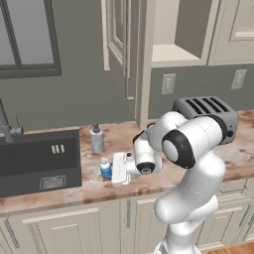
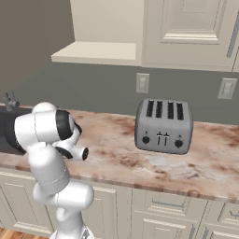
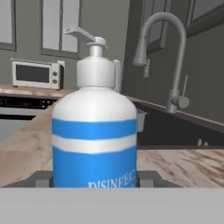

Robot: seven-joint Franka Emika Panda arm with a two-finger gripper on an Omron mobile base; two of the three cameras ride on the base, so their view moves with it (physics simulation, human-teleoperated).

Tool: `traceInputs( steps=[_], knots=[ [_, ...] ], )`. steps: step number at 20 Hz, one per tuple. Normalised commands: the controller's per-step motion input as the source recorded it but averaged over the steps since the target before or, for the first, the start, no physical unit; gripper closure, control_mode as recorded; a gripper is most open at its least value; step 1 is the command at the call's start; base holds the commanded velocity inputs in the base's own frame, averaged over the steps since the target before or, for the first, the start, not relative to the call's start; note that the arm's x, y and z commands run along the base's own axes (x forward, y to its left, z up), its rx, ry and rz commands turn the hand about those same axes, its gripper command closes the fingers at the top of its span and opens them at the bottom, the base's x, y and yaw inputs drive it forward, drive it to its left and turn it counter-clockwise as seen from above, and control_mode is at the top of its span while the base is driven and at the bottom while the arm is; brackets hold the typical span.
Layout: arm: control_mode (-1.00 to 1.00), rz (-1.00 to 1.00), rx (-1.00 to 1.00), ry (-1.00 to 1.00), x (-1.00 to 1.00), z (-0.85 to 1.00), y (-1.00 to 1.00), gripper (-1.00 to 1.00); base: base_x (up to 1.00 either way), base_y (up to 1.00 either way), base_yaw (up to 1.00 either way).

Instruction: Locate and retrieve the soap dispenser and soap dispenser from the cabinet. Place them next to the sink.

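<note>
Blue soap dispenser (image 3: 94,131) sits upright between the fingers (image 3: 94,181), which are closed on its lower body; long axis vertical, pump on top. In the left base view it (image 1: 105,168) is low over the tabletop (image 1: 208,163), just right of the sink (image 1: 39,161), with the grey soap dispenser (image 1: 96,139) standing near behind it. Judgement: placement is nearly done, release comes next. Bottle base is cut off in the hand view and blocked by the hand elsewhere, so contact with the tabletop is unclear.

A home kitchen: a marble-look counter (image 1: 198,163) with a sink (image 1: 39,161), toaster (image 2: 163,126) and cream cabinets (image 2: 186,28) above.
</note>
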Motion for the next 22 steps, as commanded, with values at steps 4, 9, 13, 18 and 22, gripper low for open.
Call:
traceInputs(
  steps=[4, 9, 13, 18, 22],
  knots=[
    [-1.0, 0.0, 0.0, -0.02, 0.2, -0.35, 0.0, 1.0, 0.0, 0.0, 0.0],
    [-1.0, 0.0, 0.0, -0.01, 0.09, -0.27, 0.0, -1.0, 0.0, 0.0, 0.0],
    [-1.0, 0.0, 0.0, -0.05, 0.01, -0.21, 0.0, -1.0, 0.0, 0.0, 0.0],
    [-1.0, 0.0, 0.0, -0.04, 0.0, -0.1, 0.0, -1.0, 0.0, 0.0, 0.0],
    [-1.0, 0.0, 0.0, 0.02, -0.01, 0.0, -0.01, -1.0, 0.0, 0.0, 0.0]
  ],
)
